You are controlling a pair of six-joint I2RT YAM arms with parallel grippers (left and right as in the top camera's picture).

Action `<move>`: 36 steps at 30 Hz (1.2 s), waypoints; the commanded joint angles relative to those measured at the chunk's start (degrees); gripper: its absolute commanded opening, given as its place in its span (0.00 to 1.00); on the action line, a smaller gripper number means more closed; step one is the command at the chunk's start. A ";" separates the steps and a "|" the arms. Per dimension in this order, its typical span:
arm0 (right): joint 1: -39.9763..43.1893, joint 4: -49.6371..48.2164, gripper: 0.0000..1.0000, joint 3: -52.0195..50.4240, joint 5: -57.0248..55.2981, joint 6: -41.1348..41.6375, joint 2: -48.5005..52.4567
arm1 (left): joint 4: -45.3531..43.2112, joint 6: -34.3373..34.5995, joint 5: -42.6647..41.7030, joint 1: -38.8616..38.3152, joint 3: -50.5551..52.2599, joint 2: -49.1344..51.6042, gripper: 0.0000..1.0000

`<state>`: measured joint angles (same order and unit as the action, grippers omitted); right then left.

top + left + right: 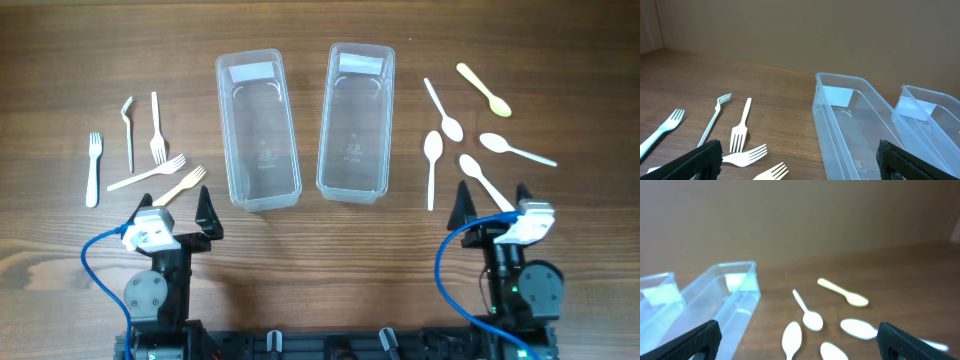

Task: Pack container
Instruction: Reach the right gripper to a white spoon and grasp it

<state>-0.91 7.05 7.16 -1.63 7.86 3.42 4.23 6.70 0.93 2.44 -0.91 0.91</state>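
Observation:
Two clear plastic containers stand side by side at the table's middle: the left container (258, 128) and the right container (355, 121). Both look empty. Several plastic forks (155, 128) lie to the left of them and several plastic spoons (442, 112) to the right. My left gripper (176, 212) is open and empty near the front edge, just below the forks (741, 129); the left container (850, 125) fills its view's right. My right gripper (492, 206) is open and empty below the spoons (807, 314), with the right container (725, 300) at its left.
One cream fork (181, 186) lies closest to the left gripper. A yellow spoon (485, 90) lies at the far right back. Blue cables run from both grippers back along the arms.

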 commanded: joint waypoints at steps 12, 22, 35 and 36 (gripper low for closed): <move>0.17 38.91 1.00 62.69 15.50 2.67 76.54 | -0.15 -0.09 -0.48 0.35 0.55 0.02 1.00; -6.51 39.91 0.43 62.49 7.26 -0.11 99.27 | -0.15 -0.09 -0.46 0.35 0.55 0.02 1.00; -9.03 32.83 0.50 57.42 -3.52 1.33 100.78 | -0.15 -0.09 -0.48 0.37 0.55 0.02 1.00; -8.98 31.21 0.51 55.78 -3.54 1.27 100.85 | -0.15 -0.09 -0.48 0.35 0.55 0.02 1.00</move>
<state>-9.89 40.45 66.37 -3.73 8.56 103.28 4.25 6.68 0.93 2.44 -0.69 1.17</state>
